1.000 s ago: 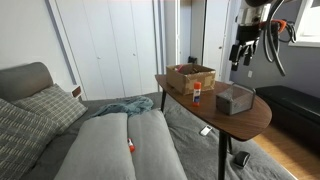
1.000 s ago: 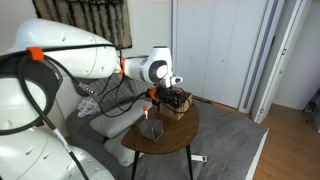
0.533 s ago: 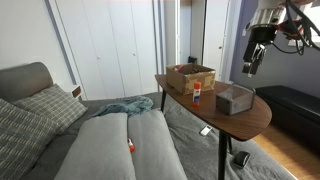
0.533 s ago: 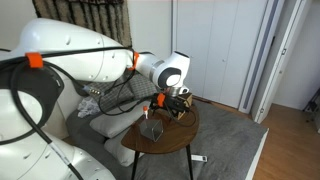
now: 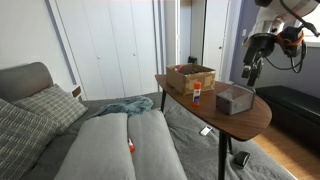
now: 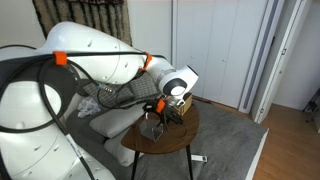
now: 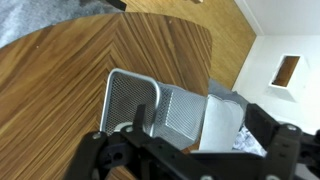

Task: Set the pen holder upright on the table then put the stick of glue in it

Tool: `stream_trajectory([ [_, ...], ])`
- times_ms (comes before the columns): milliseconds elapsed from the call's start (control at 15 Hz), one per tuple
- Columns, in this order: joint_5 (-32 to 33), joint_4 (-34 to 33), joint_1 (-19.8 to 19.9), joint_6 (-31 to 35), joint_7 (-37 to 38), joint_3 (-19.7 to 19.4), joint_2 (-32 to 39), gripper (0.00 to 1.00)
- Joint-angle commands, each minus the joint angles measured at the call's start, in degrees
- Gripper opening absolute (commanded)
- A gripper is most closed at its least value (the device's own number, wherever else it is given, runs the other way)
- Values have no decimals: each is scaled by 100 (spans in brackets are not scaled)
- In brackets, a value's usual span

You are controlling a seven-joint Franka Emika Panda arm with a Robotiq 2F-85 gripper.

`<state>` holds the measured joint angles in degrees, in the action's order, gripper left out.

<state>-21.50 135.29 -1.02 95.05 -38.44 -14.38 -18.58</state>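
Observation:
The pen holder [image 5: 235, 98] is a silver mesh box lying on its side near the end of the round wooden table [image 5: 258, 120]. It also shows in the wrist view [image 7: 140, 105] and in an exterior view [image 6: 152, 128]. The glue stick [image 5: 197, 93], with an orange cap, stands upright next to the cardboard box. My gripper [image 5: 250, 72] hangs above the pen holder, apart from it. In the wrist view the gripper [image 7: 185, 142] is open and empty, with its fingers spread on either side of the holder. It also shows in an exterior view [image 6: 166, 106].
An open cardboard box [image 5: 190, 77] stands on the far part of the table, also seen in an exterior view [image 6: 180, 104]. A grey sofa [image 5: 110, 145] with cushions sits beside the table. White closet doors [image 5: 110, 45] stand behind. A dark bench [image 5: 295, 105] is beyond the table.
My gripper has come down and moved over the table's end, from high beside the table to just above the pen holder. The holder and glue stick have not moved.

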Motion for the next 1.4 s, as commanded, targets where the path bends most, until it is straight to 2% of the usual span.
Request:
stream_trajectory([
  [0,-450,-128,136,-134,-207,20,268,100],
  [67,-498,-130,162,-151,-220,27,309,100],
  [133,-560,-114,184,-147,-264,26,353,93],
  [200,-605,-109,208,-153,-283,30,382,72],
  [333,-690,-106,252,-158,-328,35,443,69],
  [867,-860,-225,385,-70,-401,74,380,12],
  [1000,-871,-309,388,-50,-413,88,390,1],
  [1133,-781,-358,396,34,-359,125,439,0],
  [1200,-698,-343,413,161,-280,154,461,27],
  [1267,-675,-328,424,242,-287,157,475,26],
  [1333,-621,-302,439,370,-273,169,489,29],
])
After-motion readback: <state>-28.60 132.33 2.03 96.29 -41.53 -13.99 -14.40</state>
